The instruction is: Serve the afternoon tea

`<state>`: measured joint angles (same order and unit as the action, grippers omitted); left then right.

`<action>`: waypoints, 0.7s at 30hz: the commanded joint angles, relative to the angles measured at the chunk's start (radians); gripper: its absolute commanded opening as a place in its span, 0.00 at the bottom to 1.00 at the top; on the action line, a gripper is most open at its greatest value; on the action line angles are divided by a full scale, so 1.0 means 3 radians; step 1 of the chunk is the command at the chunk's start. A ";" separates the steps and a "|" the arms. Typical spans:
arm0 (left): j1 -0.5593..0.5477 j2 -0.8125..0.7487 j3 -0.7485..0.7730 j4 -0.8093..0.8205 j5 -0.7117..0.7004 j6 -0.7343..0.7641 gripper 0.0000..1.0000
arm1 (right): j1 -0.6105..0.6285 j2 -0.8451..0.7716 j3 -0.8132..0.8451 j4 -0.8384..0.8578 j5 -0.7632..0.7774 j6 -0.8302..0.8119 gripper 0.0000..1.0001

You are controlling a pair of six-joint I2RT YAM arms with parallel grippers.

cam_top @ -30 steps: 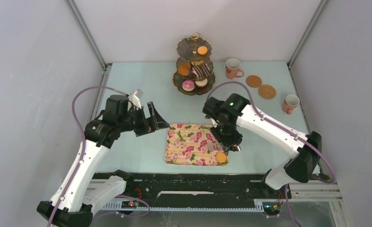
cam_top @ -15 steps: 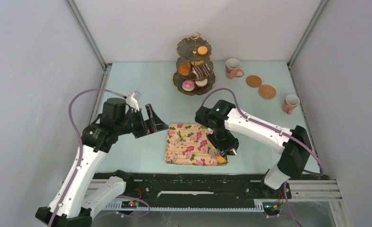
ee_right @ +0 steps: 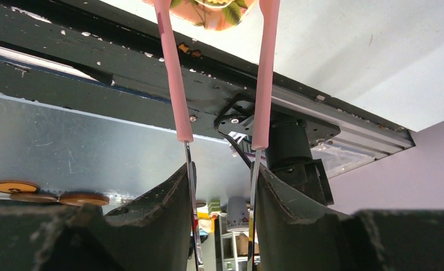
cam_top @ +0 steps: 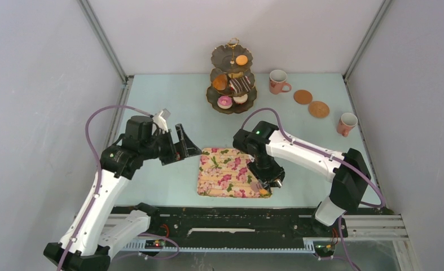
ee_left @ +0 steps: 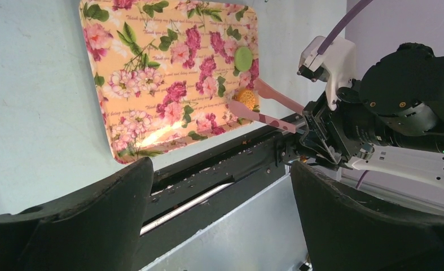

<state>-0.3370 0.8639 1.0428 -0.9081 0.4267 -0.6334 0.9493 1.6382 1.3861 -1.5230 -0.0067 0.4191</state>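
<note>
My right gripper (cam_top: pixel 268 180) (ee_right: pixel 222 180) is shut on the pink-handled tongs (ee_right: pixel 174 73), which point down at the near right corner of the floral tray (cam_top: pixel 219 175). In the left wrist view the tong tips (ee_left: pixel 262 107) stand on either side of an orange macaron (ee_left: pixel 245 99) (cam_top: pixel 263 192) lying on the tray. A green macaron (ee_left: pixel 243 58) lies just beyond it. My left gripper (cam_top: pixel 183 144) (ee_left: pixel 219 180) is open and empty, left of the tray. A pink mug (cam_top: pixel 278 82) and two cork coasters (cam_top: pixel 302 96) (cam_top: pixel 319 109) sit at the back right.
A three-tier stand (cam_top: pixel 232 101) at the back holds an orange macaron (cam_top: pixel 241 60), a croissant (cam_top: pixel 220 82), a striped chocolate slice (cam_top: pixel 240 84), a pink donut (cam_top: pixel 224 101) and a white donut (cam_top: pixel 241 99). A second mug (cam_top: pixel 346 123) stands at the right edge.
My right arm has lowered and turned a little, bringing the tongs down over the orange macaron at the tray's near right corner. The left arm has hardly moved.
</note>
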 commanded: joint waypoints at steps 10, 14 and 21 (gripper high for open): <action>0.0013 0.0053 0.0073 -0.0028 0.0078 0.0093 0.98 | -0.0026 -0.0073 -0.0198 0.0073 -0.0091 0.0111 0.42; 0.0014 0.0065 0.0078 -0.0035 0.0084 0.0111 0.98 | -0.0011 -0.0109 -0.0231 0.0081 -0.0120 0.0145 0.42; 0.0014 0.0086 0.0097 -0.0037 0.0105 0.0115 0.98 | 0.0041 -0.0158 -0.0230 0.0102 -0.0197 0.0185 0.40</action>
<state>-0.3370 0.8906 1.0428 -0.9264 0.4294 -0.6201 0.9482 1.6348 1.3125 -1.4937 -0.0429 0.4477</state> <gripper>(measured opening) 0.985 0.409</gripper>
